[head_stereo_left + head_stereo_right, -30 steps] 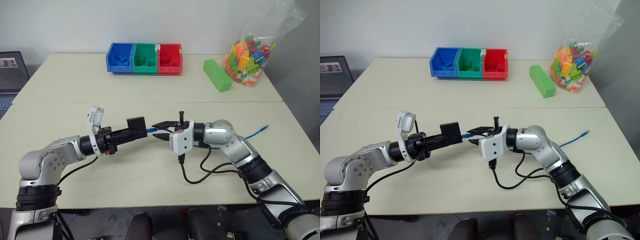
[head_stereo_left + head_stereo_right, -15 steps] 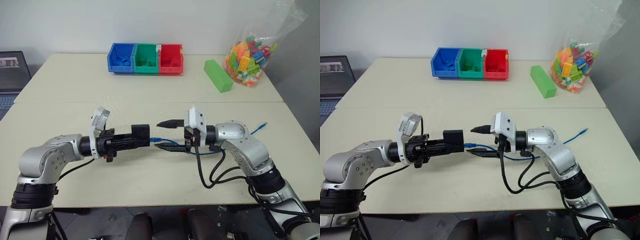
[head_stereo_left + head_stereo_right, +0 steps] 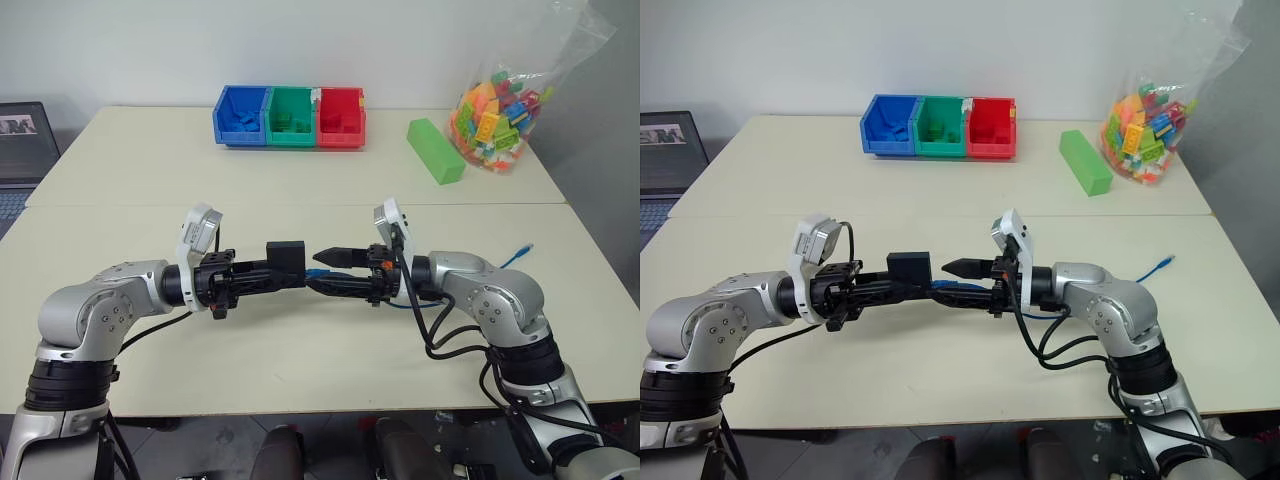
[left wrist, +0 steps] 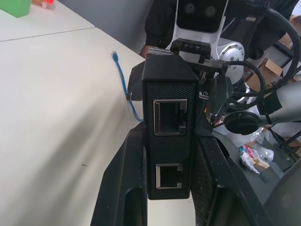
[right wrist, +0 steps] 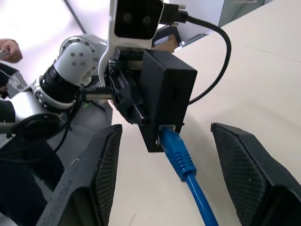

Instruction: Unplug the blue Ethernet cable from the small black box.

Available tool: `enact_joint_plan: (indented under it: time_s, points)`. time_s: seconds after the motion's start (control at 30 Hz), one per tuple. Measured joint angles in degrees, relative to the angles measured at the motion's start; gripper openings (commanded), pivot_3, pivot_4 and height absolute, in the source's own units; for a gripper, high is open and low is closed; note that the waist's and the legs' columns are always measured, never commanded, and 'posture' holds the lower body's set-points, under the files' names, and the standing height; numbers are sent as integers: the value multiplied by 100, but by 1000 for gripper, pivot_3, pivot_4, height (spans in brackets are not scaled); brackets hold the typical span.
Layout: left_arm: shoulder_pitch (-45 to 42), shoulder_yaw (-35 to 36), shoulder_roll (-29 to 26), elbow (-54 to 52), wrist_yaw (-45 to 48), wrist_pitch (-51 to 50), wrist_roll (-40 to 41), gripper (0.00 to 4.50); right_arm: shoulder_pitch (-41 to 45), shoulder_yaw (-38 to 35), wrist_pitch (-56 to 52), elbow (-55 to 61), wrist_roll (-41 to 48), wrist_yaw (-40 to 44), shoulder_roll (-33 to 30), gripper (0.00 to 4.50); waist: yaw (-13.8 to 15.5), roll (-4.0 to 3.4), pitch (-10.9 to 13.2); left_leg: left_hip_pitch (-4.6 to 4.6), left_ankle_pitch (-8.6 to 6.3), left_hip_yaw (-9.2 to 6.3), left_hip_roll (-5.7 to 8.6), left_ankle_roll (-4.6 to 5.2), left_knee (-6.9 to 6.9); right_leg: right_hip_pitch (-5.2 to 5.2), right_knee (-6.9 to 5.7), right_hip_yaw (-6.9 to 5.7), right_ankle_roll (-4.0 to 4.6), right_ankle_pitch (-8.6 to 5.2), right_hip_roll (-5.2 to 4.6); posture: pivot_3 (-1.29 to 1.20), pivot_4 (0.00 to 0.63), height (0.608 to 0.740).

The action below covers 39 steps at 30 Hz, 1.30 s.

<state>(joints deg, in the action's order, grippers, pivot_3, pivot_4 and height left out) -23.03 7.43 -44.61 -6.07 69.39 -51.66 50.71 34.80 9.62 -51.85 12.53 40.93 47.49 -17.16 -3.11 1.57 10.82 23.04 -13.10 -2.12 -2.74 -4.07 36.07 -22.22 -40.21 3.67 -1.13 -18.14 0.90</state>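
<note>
Bright, even light, soft shadows; sharp head views (wrist backgrounds washed out).

no readable text, label, brand, number or sign shows on anything here.

Box (image 3: 286, 259) between arms above table (image 3: 300, 350); cable (image 5: 181, 160) plugged in.

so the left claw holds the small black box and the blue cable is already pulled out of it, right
Not quite. The left claw does hold the small black box, but the blue Ethernet cable is not out yet: the right wrist view shows its plug seated in the box's port, with the open right claw standing either side of it, not touching it.
</note>
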Motion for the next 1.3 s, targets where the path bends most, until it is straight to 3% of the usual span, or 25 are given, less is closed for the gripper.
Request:
enact_joint_plan:
  time_s: [0.47,0.97,1.3]
  points:
    - [0,2,-9,-14,-1,-55,63,800,3,-2,-148,-176,73,-51,112,3181,-4,0,0,2,0,2,0,0,-2,-1,6,-3,-1,0,0,0,150,740]
    - [-4,10,-63,-32,128,-54,83,798,55,-66,-359,-296,305,224,35,65,-4,-1,0,5,0,3,0,0,-3,-2,13,-6,-1,-1,1,0,150,740]
    - [-3,7,-84,-33,286,-49,82,798,175,-103,-600,-364,440,338,11,45,-5,-1,0,7,0,2,-1,0,-3,-3,15,-6,-2,-1,1,0,150,740]
